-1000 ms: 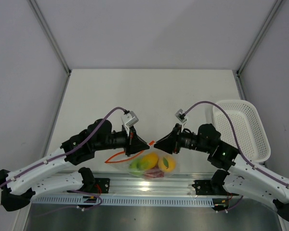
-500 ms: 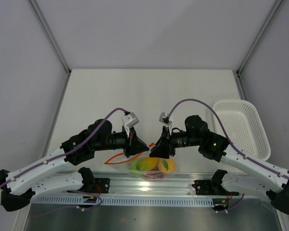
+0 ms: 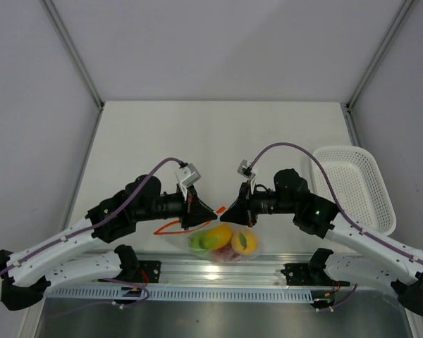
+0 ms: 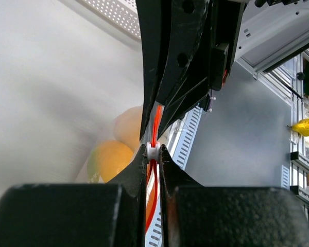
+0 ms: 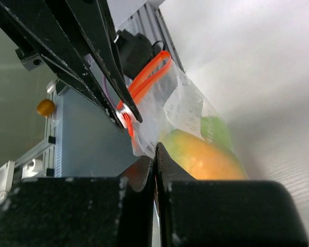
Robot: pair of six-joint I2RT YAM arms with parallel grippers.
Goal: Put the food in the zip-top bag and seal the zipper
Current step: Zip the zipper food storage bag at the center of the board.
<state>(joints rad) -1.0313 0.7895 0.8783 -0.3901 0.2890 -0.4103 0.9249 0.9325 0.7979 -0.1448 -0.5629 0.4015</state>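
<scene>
Left gripper (image 4: 153,152) pinches zipper (image 4: 156,121) at one end, right gripper (image 5: 154,155) clamps zip-top bag (image 5: 188,105) just past its tips; strip runs back beneath left gripper.

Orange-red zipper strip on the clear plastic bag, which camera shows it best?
Right wrist view: the orange-red zipper strip shows as a whole loop running to the left gripper. Left wrist view sees it edge-on between its fingers; top view catches only a thin curve.
</scene>
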